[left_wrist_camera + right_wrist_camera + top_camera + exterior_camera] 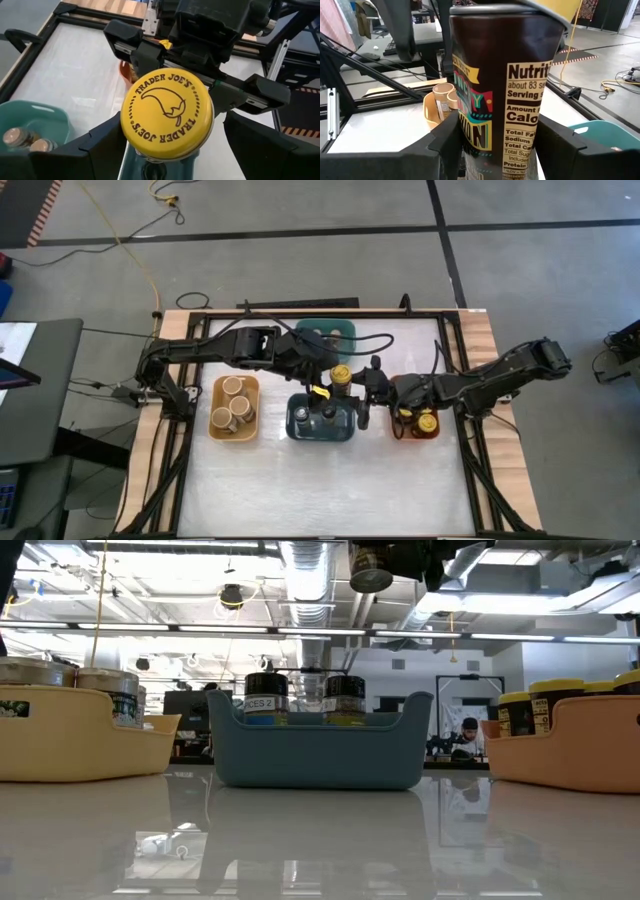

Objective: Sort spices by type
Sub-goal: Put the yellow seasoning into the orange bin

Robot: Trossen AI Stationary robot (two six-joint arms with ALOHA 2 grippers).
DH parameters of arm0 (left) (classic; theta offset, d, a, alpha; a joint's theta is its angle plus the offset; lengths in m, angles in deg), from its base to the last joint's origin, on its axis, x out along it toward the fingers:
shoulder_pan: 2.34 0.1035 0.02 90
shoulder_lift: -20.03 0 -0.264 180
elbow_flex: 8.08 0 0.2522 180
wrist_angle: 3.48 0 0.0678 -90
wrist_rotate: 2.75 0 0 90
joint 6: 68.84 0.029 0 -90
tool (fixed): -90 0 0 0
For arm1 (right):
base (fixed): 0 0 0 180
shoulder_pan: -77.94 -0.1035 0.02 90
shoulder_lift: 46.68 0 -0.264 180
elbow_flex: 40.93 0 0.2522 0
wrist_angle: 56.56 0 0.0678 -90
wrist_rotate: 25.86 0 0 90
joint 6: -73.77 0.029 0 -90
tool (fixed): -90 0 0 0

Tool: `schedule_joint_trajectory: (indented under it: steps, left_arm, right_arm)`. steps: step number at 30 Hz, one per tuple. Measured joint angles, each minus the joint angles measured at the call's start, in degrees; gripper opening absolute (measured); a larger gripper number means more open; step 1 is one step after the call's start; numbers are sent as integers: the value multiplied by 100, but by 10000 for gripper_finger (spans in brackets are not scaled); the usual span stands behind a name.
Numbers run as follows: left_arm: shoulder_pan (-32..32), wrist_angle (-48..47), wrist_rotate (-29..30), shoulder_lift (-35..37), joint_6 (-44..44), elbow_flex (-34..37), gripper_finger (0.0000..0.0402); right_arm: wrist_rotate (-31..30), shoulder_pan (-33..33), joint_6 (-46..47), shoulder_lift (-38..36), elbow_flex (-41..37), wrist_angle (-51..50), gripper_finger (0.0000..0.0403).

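A dark spice jar with a yellow lid (167, 120) hangs upright over the dark-blue bin (320, 420), between my two grippers. My right gripper (500, 150) reaches in from the table's right and is shut on the jar (495, 90). My left gripper (170, 160) comes from the left, slanting down. Its fingers stand open on either side of the jar below the lid, with a gap showing. In the low view only the jar's bottom (371, 572) shows, high above the bin. Two dark-lidded jars (300, 698) stand inside the bin. My right gripper pinches the jar's dark labelled body (470, 135) between its two fingers (442, 147), one on each side. The fingers come nearly level from the table's right. The jar stands upright in the hold, lid up, lifted clear above the dark-blue bin.
A yellow bin (235, 408) with wide tan-topped jars stands left of the dark-blue bin. An orange bin (415, 425) with yellow-lidded jars stands to its right, under my right arm. A teal bin (325, 330) with small brown-topped jars sits at the far side. The near half of the table is bare.
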Motion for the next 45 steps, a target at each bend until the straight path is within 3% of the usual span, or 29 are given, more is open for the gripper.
schedule_joint_trajectory:
  steps: [9, 16, 45]
  left_arm:
    - [-11, -11, 404, 0, 67, 0, 312]
    - [-28, -8, 244, 0, 592, 0, 312]
    - [0, 196, 256, 0, 611, 0, 312]
  right_arm:
    - [-54, 7, -104, -30, -2, 14, 226]
    - [-47, 4, -153, -96, -2, 13, 226]
    - [-26, 2, -148, -181, -2, -129, 229]
